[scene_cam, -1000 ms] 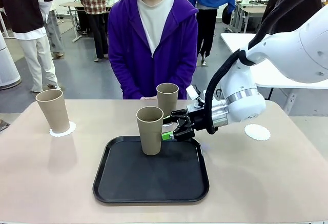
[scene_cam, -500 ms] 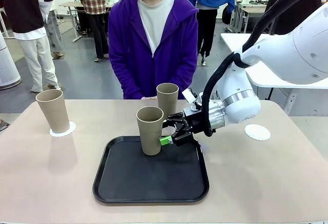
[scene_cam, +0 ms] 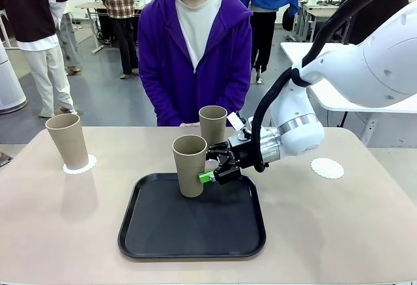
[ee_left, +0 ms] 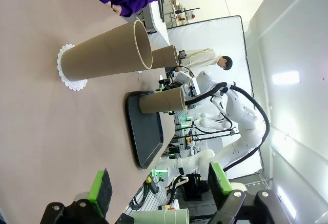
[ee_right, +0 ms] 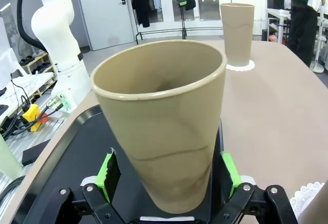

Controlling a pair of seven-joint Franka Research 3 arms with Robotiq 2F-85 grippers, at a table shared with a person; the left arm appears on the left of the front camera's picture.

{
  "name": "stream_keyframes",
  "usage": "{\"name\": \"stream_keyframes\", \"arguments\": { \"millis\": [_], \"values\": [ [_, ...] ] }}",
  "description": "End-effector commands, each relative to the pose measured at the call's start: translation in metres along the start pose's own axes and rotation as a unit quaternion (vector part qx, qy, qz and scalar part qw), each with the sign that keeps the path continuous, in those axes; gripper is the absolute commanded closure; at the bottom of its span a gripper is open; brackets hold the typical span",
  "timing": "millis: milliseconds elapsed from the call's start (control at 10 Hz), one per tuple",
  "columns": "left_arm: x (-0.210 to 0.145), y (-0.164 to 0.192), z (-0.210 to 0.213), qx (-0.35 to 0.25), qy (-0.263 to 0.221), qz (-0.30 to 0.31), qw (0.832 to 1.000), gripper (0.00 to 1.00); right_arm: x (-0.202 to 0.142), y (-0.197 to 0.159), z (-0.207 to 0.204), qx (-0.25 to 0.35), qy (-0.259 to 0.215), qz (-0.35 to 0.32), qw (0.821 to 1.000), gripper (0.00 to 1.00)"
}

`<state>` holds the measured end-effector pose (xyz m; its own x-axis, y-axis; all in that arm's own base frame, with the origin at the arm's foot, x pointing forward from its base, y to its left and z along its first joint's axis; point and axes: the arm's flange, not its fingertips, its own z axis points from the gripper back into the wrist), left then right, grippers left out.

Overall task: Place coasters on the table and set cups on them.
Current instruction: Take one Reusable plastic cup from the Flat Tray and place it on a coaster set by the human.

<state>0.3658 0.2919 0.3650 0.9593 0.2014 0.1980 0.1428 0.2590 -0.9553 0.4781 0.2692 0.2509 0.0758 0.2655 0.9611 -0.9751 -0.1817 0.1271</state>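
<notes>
Fingers (ee_right: 109,175) of our right gripper (scene_cam: 210,169) stand spread wide around the cup on the tray (scene_cam: 189,165), not yet squeezing. We count two cups (scene_cam: 68,141) seated on their doilies; the right-hand doily (scene_cam: 327,167) lies bare. Our left gripper (ee_left: 159,185) hangs open.

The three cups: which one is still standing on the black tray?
The cup nearest the robot, between the right gripper's open jaws, stands on the tray. The other cups stand on the table.
</notes>
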Motion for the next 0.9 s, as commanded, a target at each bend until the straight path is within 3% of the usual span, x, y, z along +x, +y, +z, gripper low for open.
{"name": "stream_keyframes", "arguments": {
  "millis": [0,800],
  "values": [
    [-0.001,-0.002,0.001,0.001,-0.001,0.000,1.000,0.00,-0.004,-0.015,-0.008,0.005,-0.006,0.008,1.000,0.00],
    [-0.001,-0.002,0.001,0.001,-0.001,0.000,1.000,0.00,-0.001,-0.017,-0.031,0.037,-0.006,0.011,0.999,0.00]
  ]
}}
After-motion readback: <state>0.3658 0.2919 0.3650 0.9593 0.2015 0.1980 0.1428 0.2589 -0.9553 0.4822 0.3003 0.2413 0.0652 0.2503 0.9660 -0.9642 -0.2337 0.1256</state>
